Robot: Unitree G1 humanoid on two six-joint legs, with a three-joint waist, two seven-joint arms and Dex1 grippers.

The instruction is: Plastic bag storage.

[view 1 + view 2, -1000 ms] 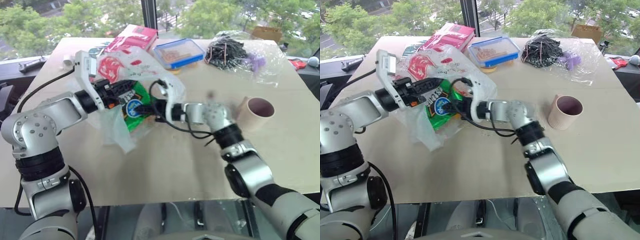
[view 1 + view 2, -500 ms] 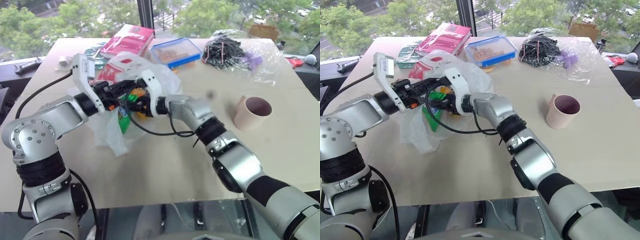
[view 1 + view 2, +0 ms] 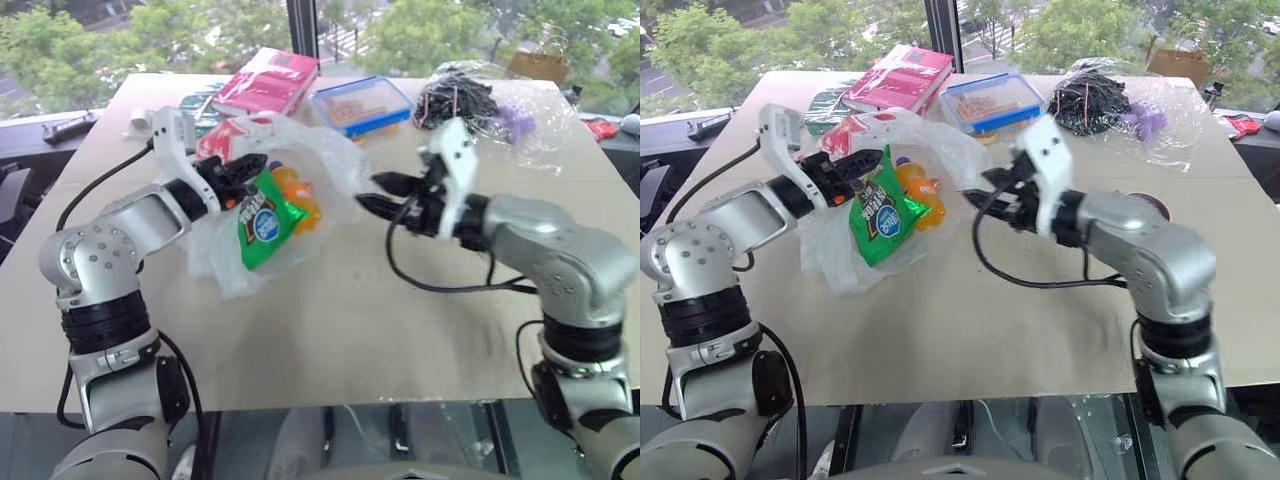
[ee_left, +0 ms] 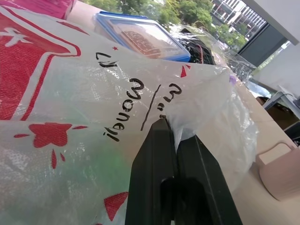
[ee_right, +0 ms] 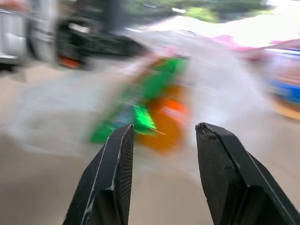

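Plastic bag [image 3: 300, 150]: one, pinched by closed left gripper [image 3: 255, 165], hanging mouth-up; right gripper [image 3: 370, 192] open, apart, empty.

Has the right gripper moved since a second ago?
Yes. The right gripper has pulled out of the translucent white plastic bag, toward the pink cup's side of the table.

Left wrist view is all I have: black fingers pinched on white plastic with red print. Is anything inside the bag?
Observer: Yes. A green snack packet and something orange show through the bag.
Operator: Where's the right end effector?
Observer: The right end effector is off the bag, just right of it, jaws open and holding nothing.
Operator: Is the bag off the table?
Observer: Partly. The left end effector holds its top edge up; the bottom rests on the table.
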